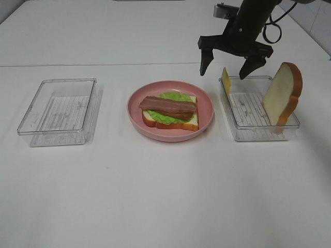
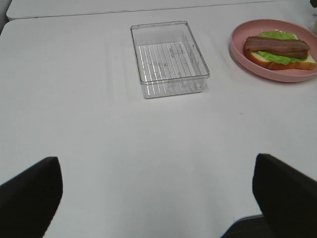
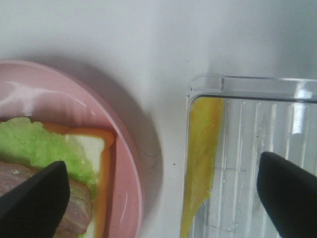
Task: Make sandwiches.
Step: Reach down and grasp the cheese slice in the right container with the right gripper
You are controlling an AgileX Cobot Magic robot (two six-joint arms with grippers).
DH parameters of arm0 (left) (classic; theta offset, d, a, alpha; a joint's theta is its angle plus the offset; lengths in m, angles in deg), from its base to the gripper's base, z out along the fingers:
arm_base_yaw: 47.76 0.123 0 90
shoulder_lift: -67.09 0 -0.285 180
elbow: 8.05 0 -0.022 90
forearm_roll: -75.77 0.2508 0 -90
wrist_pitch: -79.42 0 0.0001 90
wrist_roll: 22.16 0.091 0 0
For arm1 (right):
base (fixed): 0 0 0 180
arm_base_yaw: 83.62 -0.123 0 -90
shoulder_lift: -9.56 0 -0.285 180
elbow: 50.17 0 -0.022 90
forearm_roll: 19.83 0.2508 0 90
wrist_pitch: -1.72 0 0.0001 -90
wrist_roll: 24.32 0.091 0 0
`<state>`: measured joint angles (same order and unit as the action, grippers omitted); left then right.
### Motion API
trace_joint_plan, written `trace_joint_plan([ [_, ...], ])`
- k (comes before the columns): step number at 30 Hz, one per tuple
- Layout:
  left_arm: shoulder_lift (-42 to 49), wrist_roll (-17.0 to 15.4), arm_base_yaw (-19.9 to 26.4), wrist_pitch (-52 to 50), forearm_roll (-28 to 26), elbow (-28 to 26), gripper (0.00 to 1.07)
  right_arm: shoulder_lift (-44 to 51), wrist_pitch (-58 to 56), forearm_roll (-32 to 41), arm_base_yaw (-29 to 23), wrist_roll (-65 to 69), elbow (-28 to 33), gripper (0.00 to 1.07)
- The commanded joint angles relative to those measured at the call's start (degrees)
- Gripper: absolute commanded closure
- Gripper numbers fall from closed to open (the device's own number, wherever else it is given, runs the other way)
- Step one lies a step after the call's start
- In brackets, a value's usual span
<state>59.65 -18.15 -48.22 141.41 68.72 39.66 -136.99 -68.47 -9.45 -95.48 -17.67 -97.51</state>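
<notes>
On the pink plate [image 1: 204,98] lies a partly built sandwich: a bread slice [image 1: 191,125] under green lettuce [image 1: 173,116], with brown bacon strips [image 1: 168,105] on top. A yellow cheese slice [image 1: 226,80] leans against the far-left corner of the right clear tray [image 1: 258,129], and a second bread slice [image 1: 282,93] stands upright at its right end. My right gripper [image 1: 230,64] hangs open above the cheese [image 3: 200,158], with nothing between its fingers. My left gripper [image 2: 158,198] is open over bare table near the front edge, out of the exterior view.
An empty clear tray [image 1: 58,111] sits left of the plate and also shows in the left wrist view [image 2: 168,59]. The white table has a seam running across behind the trays.
</notes>
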Motion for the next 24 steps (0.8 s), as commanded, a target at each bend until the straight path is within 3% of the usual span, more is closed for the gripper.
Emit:
trace_joint_plan([
  [1,0.97,0.06,-0.29,-0.34,0.11,0.0,0.06,-1.78,-5.96,0.86,0.17,-0.34,-0.17,0.11],
  [7,0.97,0.06,-0.29,-0.34,0.11,0.0,0.06,-1.95,-5.96,0.46,0.17,-0.4,-0.17,0.15],
  [9,0.97,0.06,-0.29,-0.34,0.11,0.0,0.06,-1.95,-5.96,0.46,0.17,-0.52,-0.17,0.31],
  [11,0.97,0.06,-0.29,-0.34,0.11,0.0,0.06,-1.95,-5.96,0.46,0.17,-0.52,-0.17,0.37],
  [12,0.97,0.06,-0.29,-0.34,0.11,0.0,0.06,-1.95,-5.96,0.46,0.17,-0.23,-0.17,0.47],
  [15,0.97,0.06,-0.29,-0.34,0.11,0.0,0.06,-1.95,-5.96,0.29,0.17,-0.23,-0.17,0.52],
  [24,0.97,0.06,-0.29,-0.34,0.11,0.0,0.06,-1.95,-5.96,0.11,0.17,-0.29,-0.23,0.52],
])
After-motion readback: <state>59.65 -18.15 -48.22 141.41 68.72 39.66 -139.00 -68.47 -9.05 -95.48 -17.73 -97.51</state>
